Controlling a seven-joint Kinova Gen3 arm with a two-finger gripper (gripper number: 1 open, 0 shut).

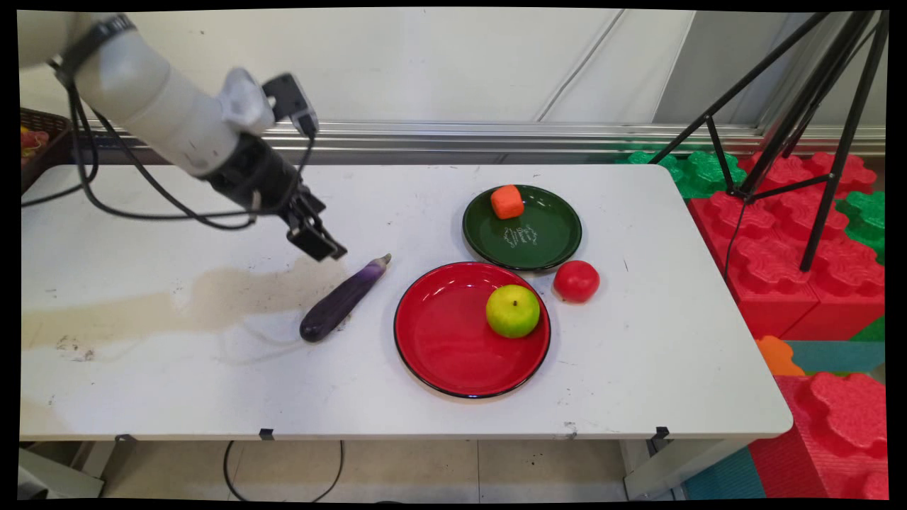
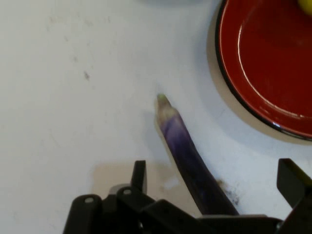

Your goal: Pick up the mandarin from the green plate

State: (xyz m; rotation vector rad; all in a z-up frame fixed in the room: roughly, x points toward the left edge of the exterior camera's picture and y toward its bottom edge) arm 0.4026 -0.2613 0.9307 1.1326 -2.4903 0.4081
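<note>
A purple eggplant (image 1: 344,299) lies slantwise on the white table, its stem end toward the back right. My gripper (image 1: 322,244) hangs open just above and left of that stem end, touching nothing. In the hand view the eggplant (image 2: 187,151) runs up between the two spread fingers (image 2: 139,174) of the gripper (image 2: 216,178). Right of the eggplant stands a red plate (image 1: 439,340) with a green apple (image 1: 512,310) on its right side; the red plate's rim (image 2: 263,58) shows at the hand view's upper right.
Behind the red plate sits a green plate (image 1: 549,237) holding an orange cube (image 1: 506,202). A red tomato (image 1: 576,280) rests on the table to the right of the red plate. My arm's brownish shadow (image 1: 212,297) marks the table's left. A tripod (image 1: 801,142) and foam blocks (image 1: 779,234) stand off the table's right end.
</note>
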